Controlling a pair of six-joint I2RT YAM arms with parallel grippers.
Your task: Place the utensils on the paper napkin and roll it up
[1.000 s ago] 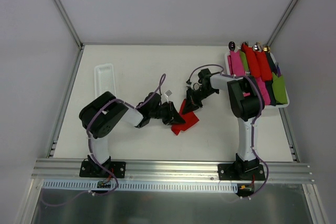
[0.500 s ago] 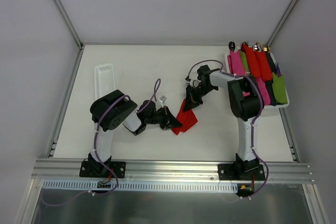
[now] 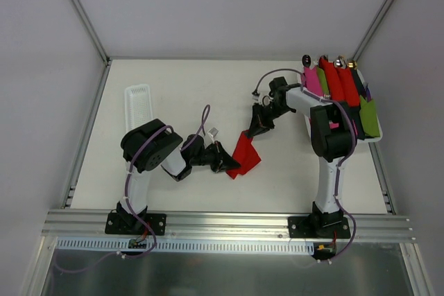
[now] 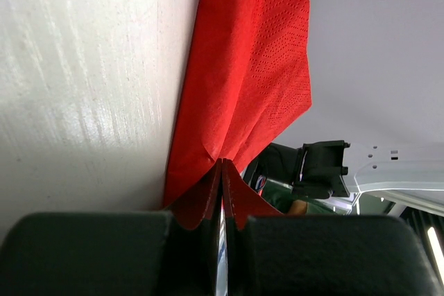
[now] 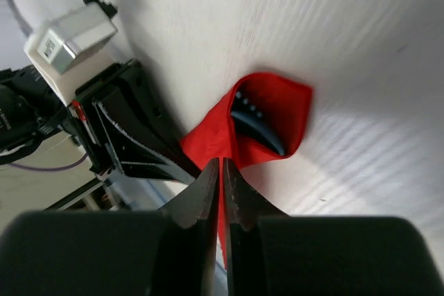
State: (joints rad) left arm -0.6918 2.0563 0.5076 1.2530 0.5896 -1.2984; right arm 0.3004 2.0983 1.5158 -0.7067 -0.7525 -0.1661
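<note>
The red paper napkin (image 3: 245,154) lies at the table's middle. My left gripper (image 3: 231,165) is shut on its lower left corner; in the left wrist view the jaws (image 4: 222,170) pinch the red paper (image 4: 253,67). My right gripper (image 3: 252,132) is shut and empty near the upper corner. In the right wrist view its jaws (image 5: 221,170) hold nothing, and a dark utensil tip (image 5: 257,126) shows inside the napkin's fold. The rest of the utensil is hidden.
A white tray (image 3: 379,138) at the right back holds pink, red and green rolled bundles with utensil ends sticking out. A narrow white ribbed tray (image 3: 137,105) lies at the left back. Metal frame rails border the table.
My right gripper has moved back and to the right, away from the napkin. My left gripper has drawn slightly nearer, still holding its corner.
</note>
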